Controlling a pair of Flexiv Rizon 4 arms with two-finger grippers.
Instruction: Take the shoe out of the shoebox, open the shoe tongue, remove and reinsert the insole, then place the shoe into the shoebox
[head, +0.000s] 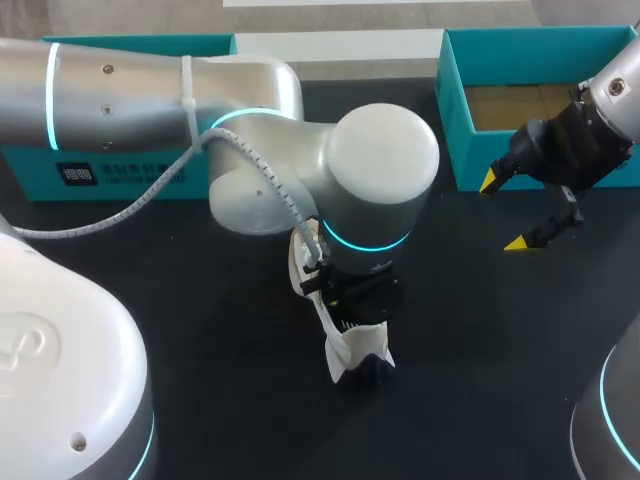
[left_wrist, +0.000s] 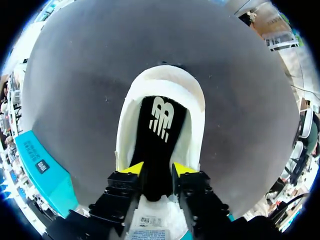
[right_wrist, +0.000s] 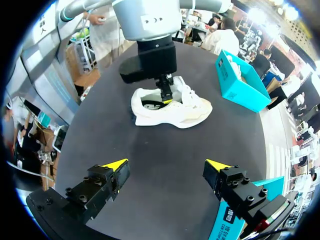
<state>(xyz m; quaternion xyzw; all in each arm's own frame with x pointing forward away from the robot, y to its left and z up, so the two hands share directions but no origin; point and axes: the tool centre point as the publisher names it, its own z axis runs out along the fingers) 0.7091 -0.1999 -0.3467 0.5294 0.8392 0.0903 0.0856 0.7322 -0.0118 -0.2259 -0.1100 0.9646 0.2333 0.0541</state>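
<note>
White running shoe (head: 345, 352) is sitting upright on its sole near the middle of the dark table (head: 220, 320), out of the teal shoebox (head: 455, 120), which is standing open at the table's far right edge with its brown cardboard floor showing. The left arm is reaching in from the left side and pointing straight down, its left gripper (left_wrist: 158, 169) lowered into the shoe's opening, directly over the black insole (left_wrist: 159, 122) lying inside the white heel collar. Whether that gripper is clamping the insole or merely hanging above it cannot be told from these 3 views. The shoe's white tongue (left_wrist: 150, 220), a printed label showing on it, is lying just under the gripper's body. The right gripper (head: 505, 212) is hovering above bare table just beside the shoebox's near corner, well apart from the shoe, its 2 yellow tips spread wide and holding nothing. Seen from the right wrist, a 2nd teal box (right_wrist: 240, 87) is standing beyond the shoe's toe.
</note>
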